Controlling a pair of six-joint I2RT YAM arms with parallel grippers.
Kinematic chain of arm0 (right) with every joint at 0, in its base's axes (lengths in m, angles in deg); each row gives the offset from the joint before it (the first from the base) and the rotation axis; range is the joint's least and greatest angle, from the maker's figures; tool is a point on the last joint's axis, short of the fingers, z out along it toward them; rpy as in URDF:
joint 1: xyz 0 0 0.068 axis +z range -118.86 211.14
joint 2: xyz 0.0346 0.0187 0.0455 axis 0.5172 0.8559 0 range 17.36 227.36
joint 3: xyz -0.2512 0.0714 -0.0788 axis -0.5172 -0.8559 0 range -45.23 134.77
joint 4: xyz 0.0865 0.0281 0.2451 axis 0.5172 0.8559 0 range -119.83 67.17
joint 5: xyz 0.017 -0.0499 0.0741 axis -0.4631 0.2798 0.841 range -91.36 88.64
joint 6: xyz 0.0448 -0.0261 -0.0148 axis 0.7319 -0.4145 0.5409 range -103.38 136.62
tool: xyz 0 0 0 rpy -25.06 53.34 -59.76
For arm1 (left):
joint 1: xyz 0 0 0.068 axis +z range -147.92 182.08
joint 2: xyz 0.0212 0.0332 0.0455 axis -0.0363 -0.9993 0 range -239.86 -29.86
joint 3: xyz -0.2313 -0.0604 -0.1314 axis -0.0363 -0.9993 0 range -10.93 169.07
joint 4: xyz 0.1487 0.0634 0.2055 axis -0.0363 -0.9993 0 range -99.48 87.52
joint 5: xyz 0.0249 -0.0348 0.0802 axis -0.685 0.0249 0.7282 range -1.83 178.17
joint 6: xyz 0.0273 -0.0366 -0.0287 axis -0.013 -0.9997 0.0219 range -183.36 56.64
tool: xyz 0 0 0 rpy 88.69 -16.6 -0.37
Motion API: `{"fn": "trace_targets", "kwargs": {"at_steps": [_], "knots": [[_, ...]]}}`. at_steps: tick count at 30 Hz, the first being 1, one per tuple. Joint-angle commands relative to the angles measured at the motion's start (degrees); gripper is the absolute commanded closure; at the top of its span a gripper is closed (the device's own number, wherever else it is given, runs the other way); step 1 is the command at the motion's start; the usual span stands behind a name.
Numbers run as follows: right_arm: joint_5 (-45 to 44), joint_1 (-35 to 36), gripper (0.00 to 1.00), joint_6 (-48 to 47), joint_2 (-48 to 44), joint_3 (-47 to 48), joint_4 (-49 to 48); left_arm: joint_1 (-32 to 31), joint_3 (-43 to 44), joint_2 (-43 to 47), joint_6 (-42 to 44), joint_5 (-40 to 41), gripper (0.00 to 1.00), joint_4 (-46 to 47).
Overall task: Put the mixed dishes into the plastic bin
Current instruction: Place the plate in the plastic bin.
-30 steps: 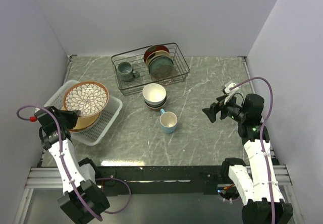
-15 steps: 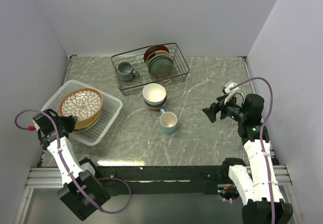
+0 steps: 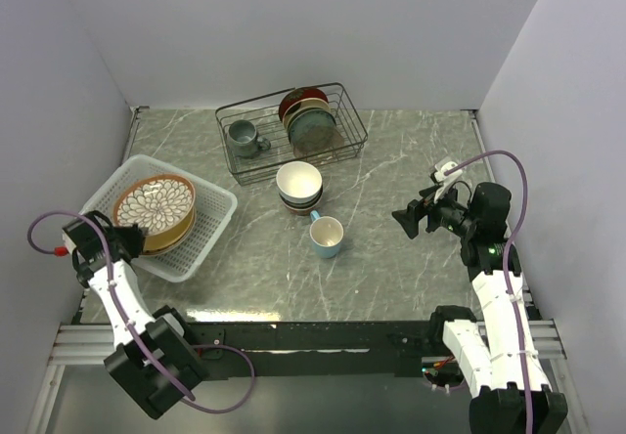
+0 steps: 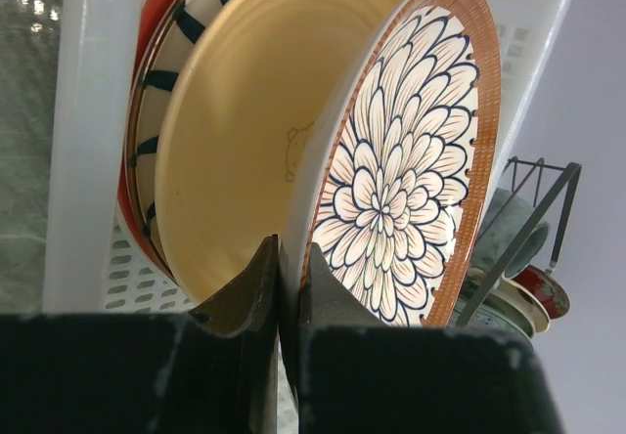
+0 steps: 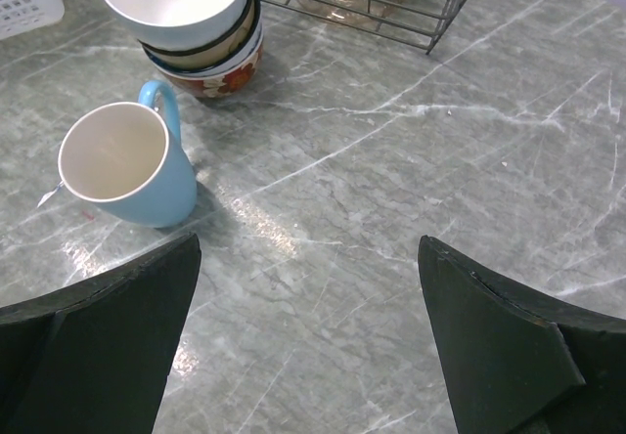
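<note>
Bin [image 3: 220, 209] sits at the table's left edge, toward the near corner, with a stack of plates inside: a striped plate [image 4: 161, 92] low, a tan plate [image 4: 245, 131] over it, and a floral plate [image 3: 155, 204] on top. The left hand [image 4: 290, 258] is nearly closed, pinching the floral plate's near rim. The right hand [image 3: 411, 221] hangs fully spread and empty above the table's right side. Stacked bowls [image 3: 299, 187] stand mid-table, with a blue mug [image 3: 327, 237] just beside them on the near side. A wire rack [image 3: 291, 131] stands at the far edge.
</note>
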Motion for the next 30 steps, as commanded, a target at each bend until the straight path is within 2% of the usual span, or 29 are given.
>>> {"fn": "trace_targets", "kwargs": {"at_steps": [1,5,8,9,11,12,15,19,24,30], "knots": [[-0.71,-0.39,0.00,-0.54,-0.21,-0.07,-2.19,0.53,1.10,-0.54,-0.94,-2.57,0.96,7.44],[-0.97,-0.48,0.00,-0.54,-0.12,-0.07,-2.11,0.80,0.75,-1.77,-0.59,-2.75,0.89,7.44],[-0.97,-0.48,0.00,-0.63,-0.03,-0.07,-2.19,0.89,0.75,-1.68,-0.59,-2.58,0.65,7.44],[-0.97,-0.39,0.00,-0.63,0.06,-0.07,-2.19,0.89,0.84,-1.60,-0.59,-2.49,0.45,7.27],[-1.06,-0.48,0.00,-0.72,0.15,0.02,-2.19,0.97,1.19,-1.16,-0.41,-2.49,0.31,6.57],[-1.06,-0.48,0.00,-0.72,0.15,0.02,-2.19,0.97,1.54,-0.98,-0.33,-2.49,0.19,6.21],[-1.24,-0.48,0.00,-0.72,0.15,0.02,-2.19,0.97,2.94,0.07,0.11,-2.14,0.01,4.20],[-1.24,-0.48,0.00,-0.81,0.06,0.11,-2.11,0.97,6.19,-0.80,1.08,-2.13,0.01,-1.16],[-1.67,-0.48,0.00,-0.90,-0.21,0.20,-2.11,0.89,10.94,-5.98,3.36,-3.63,0.01,-10.64],[-2.38,-0.83,0.00,-1.16,-0.21,-0.16,-2.37,0.97,14.37,-8.63,6.70,-3.89,0.01,-17.07]]}}
